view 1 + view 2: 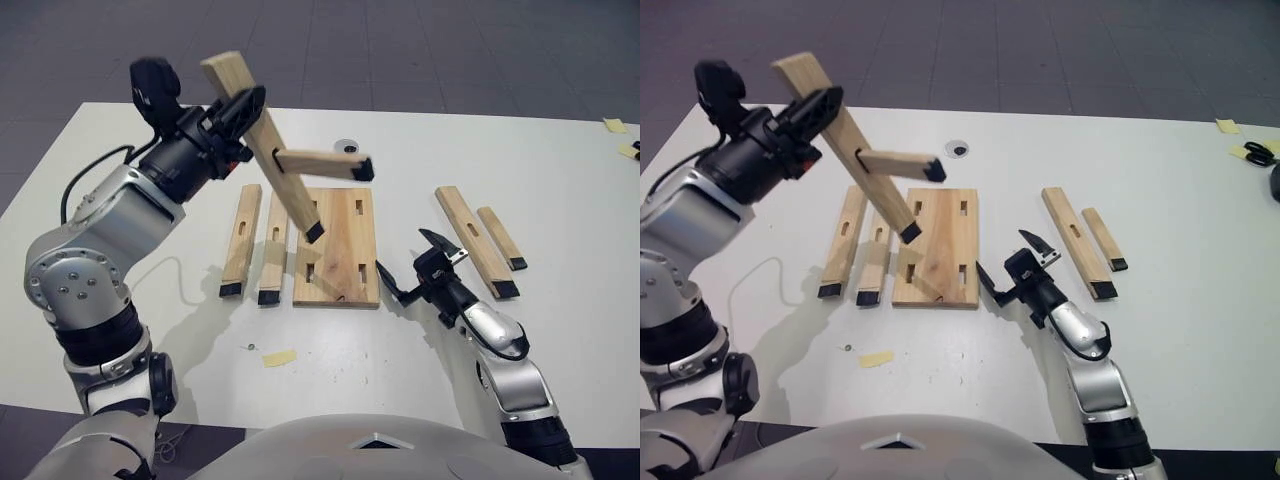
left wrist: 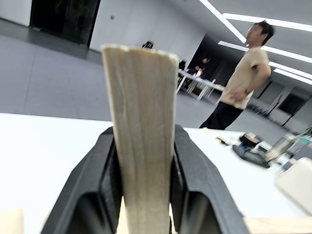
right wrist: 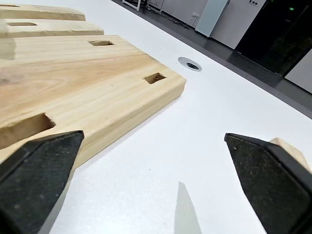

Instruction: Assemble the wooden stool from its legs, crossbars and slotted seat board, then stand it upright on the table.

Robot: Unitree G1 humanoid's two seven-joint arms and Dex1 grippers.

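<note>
Left gripper (image 1: 243, 108) is clamped on the upper part of a wooden leg (image 1: 296, 197), holding it tilted in the air. A crossbar (image 1: 320, 160) sticks out sideways from the leg's middle, and the leg's black-capped lower end hangs over the seat board (image 1: 340, 235); whether it touches cannot be told. The slotted seat board lies flat on the white surface (image 1: 560, 180). Right gripper (image 1: 401, 250) sits low just beside the board's right edge with its fingers spread wide and nothing between them. Two spare legs (image 1: 242, 240) lie side by side left of the board. A longer slotted piece (image 1: 475, 240) and a shorter piece (image 1: 502, 238) lie to its right. A scrap of yellow tape (image 1: 279, 357) lies nearer the robot.
</note>
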